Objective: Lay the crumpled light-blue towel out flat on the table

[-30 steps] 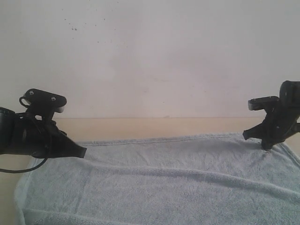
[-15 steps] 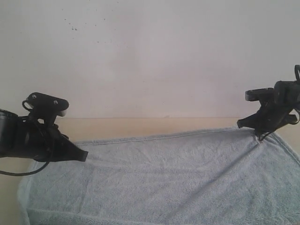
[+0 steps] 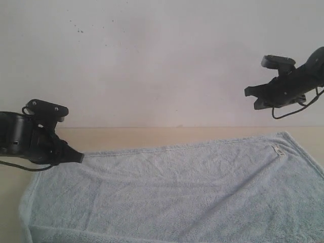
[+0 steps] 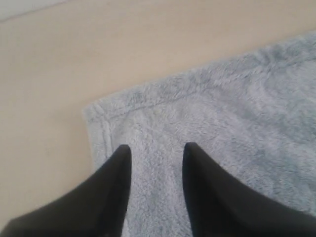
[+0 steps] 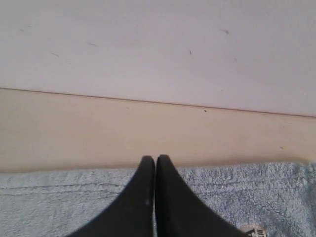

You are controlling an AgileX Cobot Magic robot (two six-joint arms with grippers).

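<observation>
Left wrist view shows left tool (image 4: 157,148) parted, empty, over towel (image 4: 237,108); right tool (image 5: 155,160) closed, empty.

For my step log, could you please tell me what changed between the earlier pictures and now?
The right gripper released the far corner of the pale-blue fluffy terry towel, which settled flat, its small white label showing, and rose clear, shut. The left gripper, open, drew back slightly toward its side. The ridge across the towel smoothed out. Otherwise the towel stayed on the beige table.
</observation>
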